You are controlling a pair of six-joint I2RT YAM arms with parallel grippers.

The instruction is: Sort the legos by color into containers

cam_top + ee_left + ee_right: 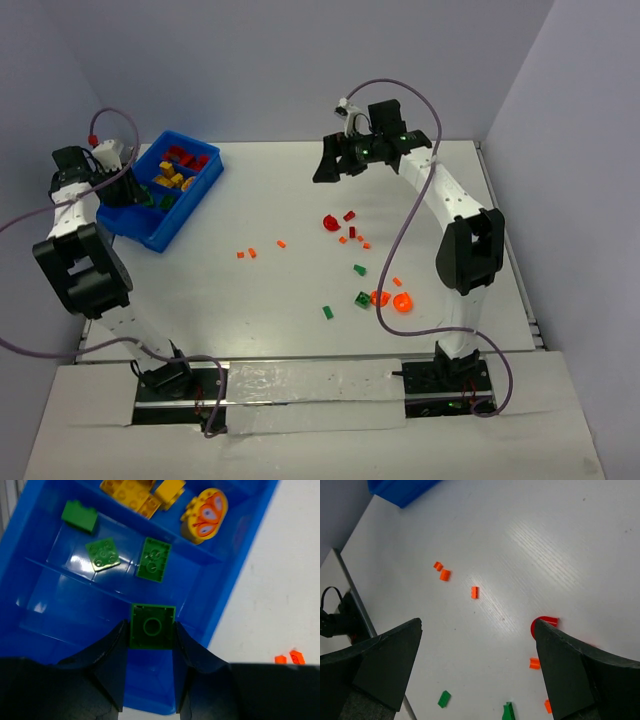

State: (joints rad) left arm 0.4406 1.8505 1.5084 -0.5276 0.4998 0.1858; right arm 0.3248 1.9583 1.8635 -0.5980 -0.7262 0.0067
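Facing pale walls [300, 60], white table [270, 200] carries scattered legos [352, 232]; left gripper [150, 628] pinches green lego [152, 625], right gripper [479, 625] spread

White rectangular tabletop [270, 180], seen from above. A blue rectangular plastic bin [188, 218] stands at its far left corner. Nearest the bin, to its right, three tiny orange plastic bits [252, 251] lie in a loose row. Further right of the bin lies a translucent red rounded plastic piece [331, 222] among small red plastic bricks [349, 215] and orange crumbs [359, 238]. Furthest from the bin, nearer and to the right, lie three small green plastic bricks [359, 269] and two translucent orange rounded pieces [403, 301], one green brick just beside an orange piece.
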